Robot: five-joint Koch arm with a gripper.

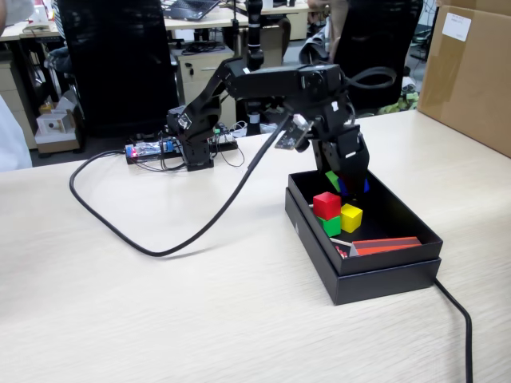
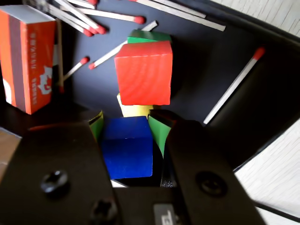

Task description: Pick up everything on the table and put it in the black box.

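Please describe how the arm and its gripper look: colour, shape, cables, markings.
The arm is black, of blocky segments, with a thick black cable trailing over the table. The gripper has wide, flat black jaws with screws; a small white label sits near its base.

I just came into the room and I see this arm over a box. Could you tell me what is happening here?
The arm has its gripper lowered inside the black box, with a blue cube between its jaws. Already in the box are a red cube on top of a green one, a yellow cube, an orange matchbox and loose matches. On the table around the box, only cables are visible.
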